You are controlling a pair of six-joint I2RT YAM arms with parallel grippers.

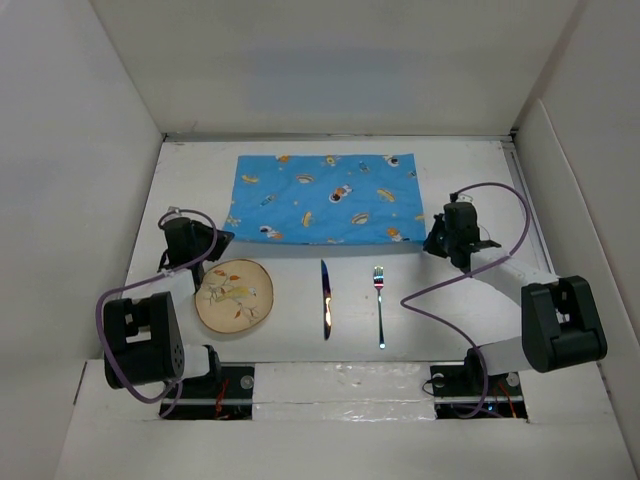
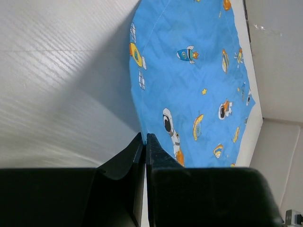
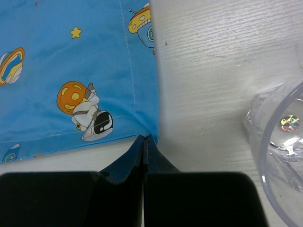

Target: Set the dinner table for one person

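Note:
The white dinner table [image 1: 300, 345] carries a blue cartoon-printed placemat [image 1: 325, 198] at the far middle, its near edge held up off the table. My left gripper [image 1: 222, 240] is at its near left corner. In the left wrist view the jaws [image 2: 144, 138] are shut, pinching the placemat's [image 2: 189, 85] edge at their tips. My right gripper [image 1: 432, 243] is at the near right corner. In the right wrist view it [image 3: 146, 138] is shut on the placemat's [image 3: 71, 71] corner. A round patterned plate [image 1: 235, 295], a knife [image 1: 326, 300] and a fork [image 1: 380, 300] lie in a row near the front.
A clear glass [image 3: 281, 156] stands just right of my right gripper; in the top view the right arm hides it. Upright white panels [image 1: 80, 150] border the table on the left, back and right.

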